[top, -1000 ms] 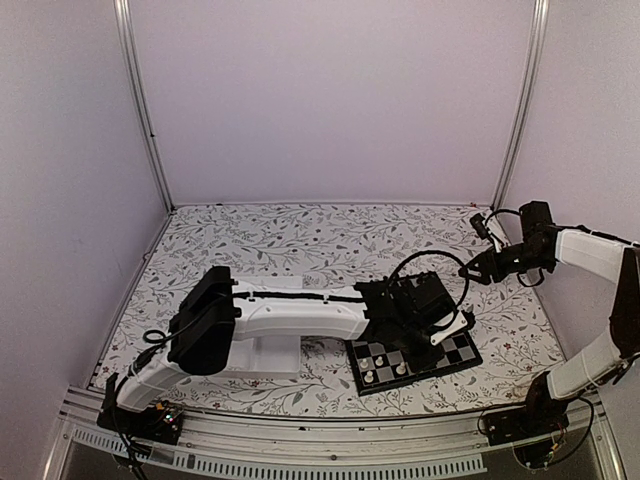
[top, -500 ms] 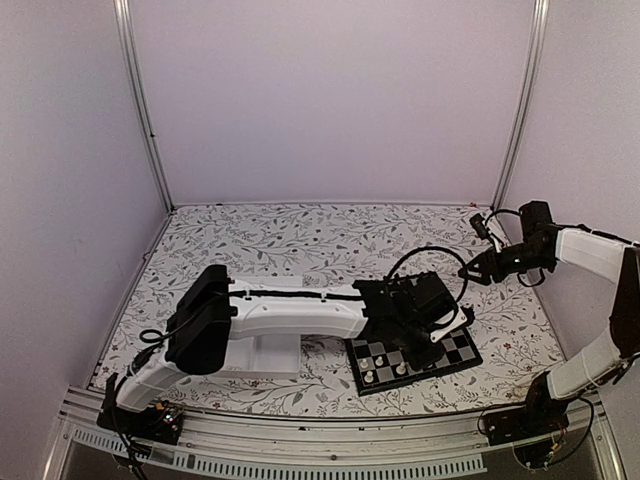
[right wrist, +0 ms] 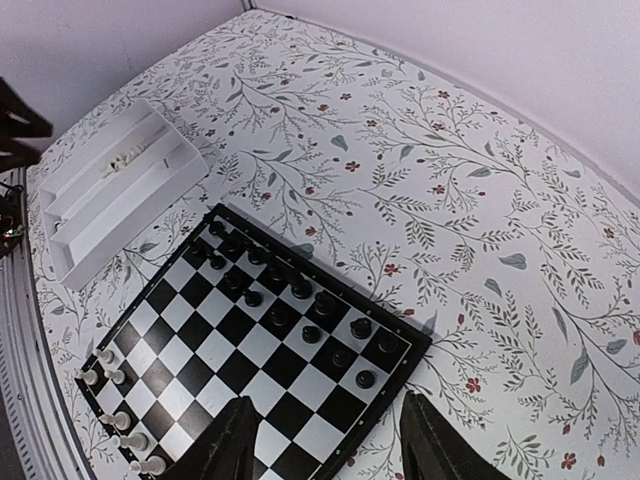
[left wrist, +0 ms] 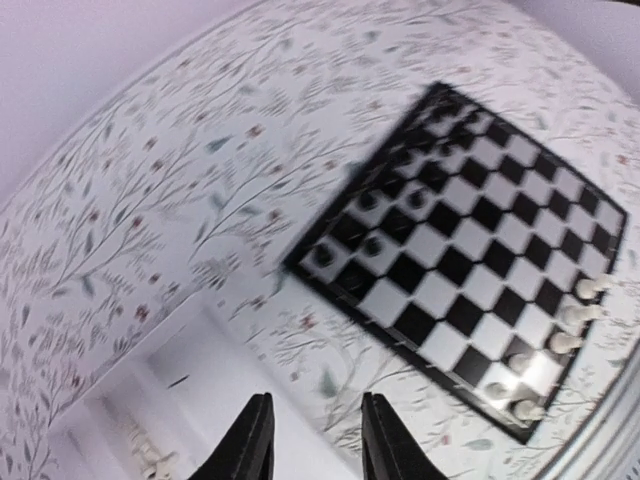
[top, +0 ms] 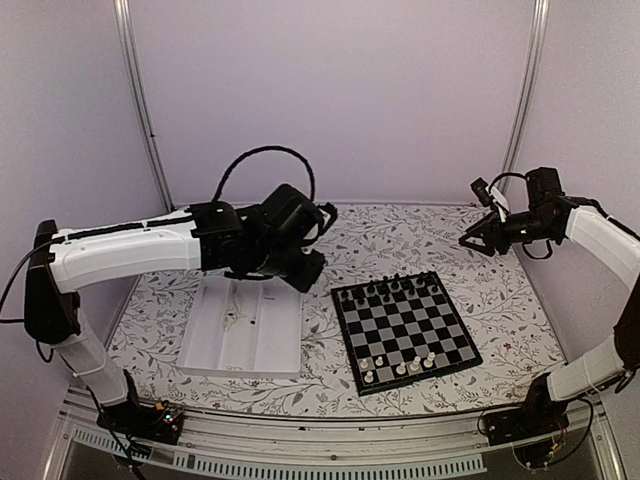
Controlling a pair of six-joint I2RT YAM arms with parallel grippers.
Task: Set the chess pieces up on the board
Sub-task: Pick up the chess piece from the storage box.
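While the left gripper (left wrist: 317,405) hangs high over the left half of the table, its fingers stand partly apart with nothing between them. The cream pieces (left wrist: 150,462) I want next lie in the white tray (top: 235,368), below and well to the left of that gripper. The tray's long side runs away from me, just beside the board (top: 405,320). Black pieces (top: 388,290) stand along the board's far rows, and a few cream ones sit along the left and middle of its near edge. The right gripper (right wrist: 330,405), open and empty, is up at the far right, well apart from the tray. I judge the left arm the nearer one for the reach.
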